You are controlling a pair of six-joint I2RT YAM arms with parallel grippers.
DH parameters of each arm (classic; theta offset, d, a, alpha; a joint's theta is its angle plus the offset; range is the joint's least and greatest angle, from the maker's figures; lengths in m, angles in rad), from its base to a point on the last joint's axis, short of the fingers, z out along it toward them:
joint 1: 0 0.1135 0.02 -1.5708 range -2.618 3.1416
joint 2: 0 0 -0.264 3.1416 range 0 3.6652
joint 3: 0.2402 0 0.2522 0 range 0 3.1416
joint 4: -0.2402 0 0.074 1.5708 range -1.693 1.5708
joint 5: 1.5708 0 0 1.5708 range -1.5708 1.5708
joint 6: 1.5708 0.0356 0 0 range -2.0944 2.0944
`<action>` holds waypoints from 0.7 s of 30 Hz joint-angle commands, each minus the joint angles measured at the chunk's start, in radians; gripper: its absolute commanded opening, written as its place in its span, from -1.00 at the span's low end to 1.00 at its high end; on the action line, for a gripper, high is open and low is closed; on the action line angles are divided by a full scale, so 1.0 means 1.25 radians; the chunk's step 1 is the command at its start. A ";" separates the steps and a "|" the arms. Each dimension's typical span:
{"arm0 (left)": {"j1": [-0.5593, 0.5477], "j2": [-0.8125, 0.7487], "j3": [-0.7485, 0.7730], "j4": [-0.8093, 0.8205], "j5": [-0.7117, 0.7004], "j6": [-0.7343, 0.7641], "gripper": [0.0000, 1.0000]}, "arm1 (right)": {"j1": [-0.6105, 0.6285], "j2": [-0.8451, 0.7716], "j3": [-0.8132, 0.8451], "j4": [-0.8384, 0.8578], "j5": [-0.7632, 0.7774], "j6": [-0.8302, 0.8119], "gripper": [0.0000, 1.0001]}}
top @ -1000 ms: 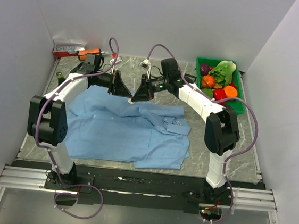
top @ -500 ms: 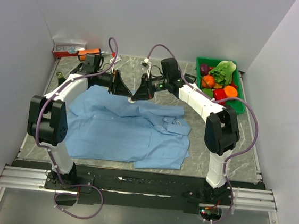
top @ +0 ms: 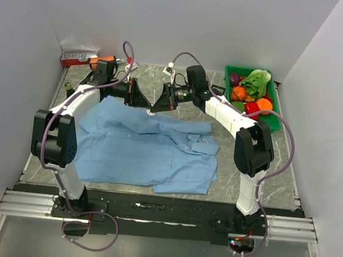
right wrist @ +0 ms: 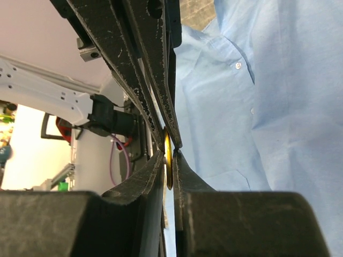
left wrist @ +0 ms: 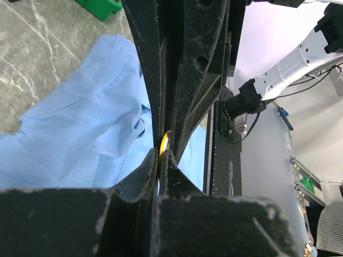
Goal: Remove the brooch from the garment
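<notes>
Pinching brooch edge-on in right gripper, narrowed and raised slightly since a second ago, with left gripper shut tip-to-tip against it, above far edge of shirt. Brooch already free.

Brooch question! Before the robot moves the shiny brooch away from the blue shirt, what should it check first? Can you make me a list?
1. Right claw gripping the brooch: ok, its tips pinch the gold edge.
2. Left claw gripping the brooch too: ok, it is shut with a gold sliver showing between its tips.
3. Brooch free of the shirt: ok, the claws hold it well above the cloth.
4. Shirt lying spread on the table: ok, it is not bunched or hanging.
5. Room around the claws: ok, the green bin sits well off to the right.
</notes>
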State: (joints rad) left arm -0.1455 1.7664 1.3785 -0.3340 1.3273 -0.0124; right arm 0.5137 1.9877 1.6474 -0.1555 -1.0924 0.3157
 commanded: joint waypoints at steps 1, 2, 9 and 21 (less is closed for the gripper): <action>-0.027 -0.006 0.003 -0.019 -0.002 0.000 -0.98 | -0.003 -0.013 0.014 0.177 0.011 0.066 -0.61; -0.027 -0.003 0.005 -0.026 -0.003 0.001 -0.98 | -0.005 -0.016 0.009 0.182 0.008 0.065 -0.58; -0.025 0.012 0.036 -0.058 -0.008 0.050 -0.98 | -0.021 -0.022 -0.001 0.192 -0.007 0.057 -0.28; -0.009 0.032 0.111 -0.107 0.022 0.098 -0.98 | -0.083 -0.065 0.000 -0.004 -0.027 -0.161 0.00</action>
State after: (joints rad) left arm -0.1638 1.8099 1.4410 -0.4427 1.3056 0.0597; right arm 0.4484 1.9739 1.6241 -0.0456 -1.1267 0.2874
